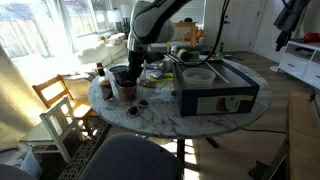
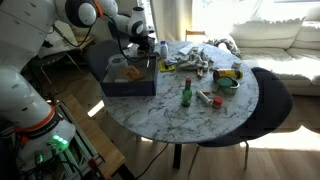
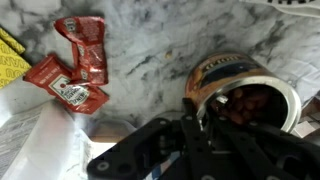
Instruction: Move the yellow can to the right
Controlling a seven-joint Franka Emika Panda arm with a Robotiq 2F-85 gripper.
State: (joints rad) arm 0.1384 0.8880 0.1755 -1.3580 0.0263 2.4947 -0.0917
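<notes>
Ketchup packets (image 3: 75,62) lie on the tabletop (image 3: 160,50) at ten o'clock from the yellow can (image 3: 235,80), which holds dark pieces. The tool (image 3: 203,122) sits at its seven o'clock rim; I cannot tell how wide it stands.

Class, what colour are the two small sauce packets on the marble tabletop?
Red sauce packets; wrist view shows them best.

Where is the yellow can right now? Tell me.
In the wrist view the yellow can sits right of centre on the marble tabletop, just above the gripper, red sauce packets to its left.
</notes>
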